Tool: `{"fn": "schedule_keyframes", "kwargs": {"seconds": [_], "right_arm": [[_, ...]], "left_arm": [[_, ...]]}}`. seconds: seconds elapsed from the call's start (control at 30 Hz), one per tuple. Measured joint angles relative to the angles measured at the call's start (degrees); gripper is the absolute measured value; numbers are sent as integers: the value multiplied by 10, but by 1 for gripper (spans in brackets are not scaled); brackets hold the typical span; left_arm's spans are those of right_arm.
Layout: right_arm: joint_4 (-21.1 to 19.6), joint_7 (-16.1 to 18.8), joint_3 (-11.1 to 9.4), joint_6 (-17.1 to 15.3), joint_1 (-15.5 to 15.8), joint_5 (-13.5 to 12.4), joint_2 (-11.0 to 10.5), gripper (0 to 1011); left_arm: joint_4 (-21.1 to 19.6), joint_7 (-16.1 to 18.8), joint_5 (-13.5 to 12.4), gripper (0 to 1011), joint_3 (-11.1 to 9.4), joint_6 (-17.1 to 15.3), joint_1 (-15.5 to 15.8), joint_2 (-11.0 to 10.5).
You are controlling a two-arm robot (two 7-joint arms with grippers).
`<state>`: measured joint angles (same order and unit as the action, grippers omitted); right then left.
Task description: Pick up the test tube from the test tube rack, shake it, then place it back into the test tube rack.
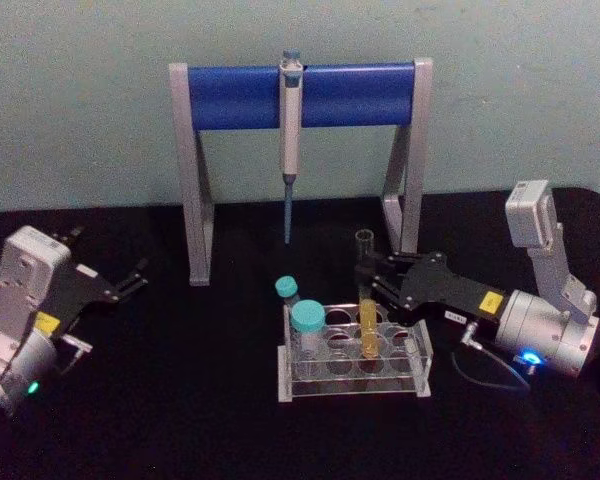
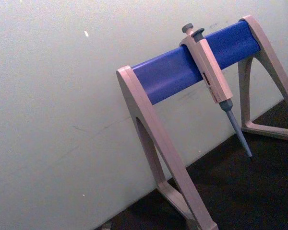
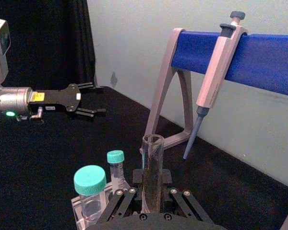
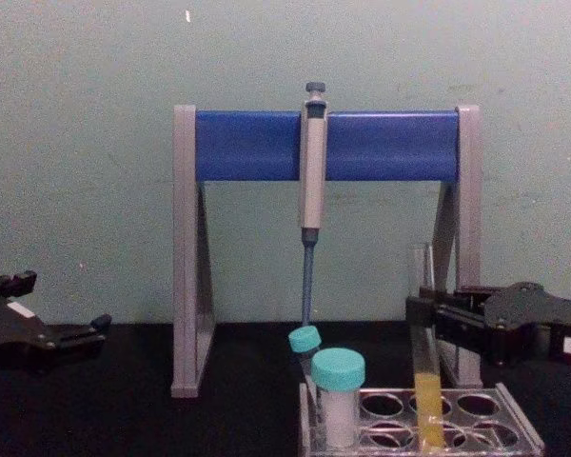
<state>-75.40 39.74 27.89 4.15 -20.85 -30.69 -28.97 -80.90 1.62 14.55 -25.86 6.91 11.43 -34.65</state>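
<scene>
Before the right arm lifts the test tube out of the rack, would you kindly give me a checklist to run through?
1. Test tube upright in the test tube rack: ok.
2. Right gripper around the tube's upper part, above the yellow liquid: ok.
3. Grip firm on the glass: cannot tell.
4. Teal-capped tubes apart from the test tube, toward the rack's left end: ok.
5. Room straight above the tube, with the pipette hanging farther back and to the left: ok, it seems.
6. Left gripper open, parked far left: ok.
</scene>
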Motion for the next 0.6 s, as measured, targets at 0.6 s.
{"fn": "schedule_keyframes", "kwargs": {"seconds": [0.6], "right_arm": [[0, -4, 2, -3, -2, 5, 0, 229]], "left_arm": [[0, 0, 0, 1001, 0, 0, 0, 0]]}}
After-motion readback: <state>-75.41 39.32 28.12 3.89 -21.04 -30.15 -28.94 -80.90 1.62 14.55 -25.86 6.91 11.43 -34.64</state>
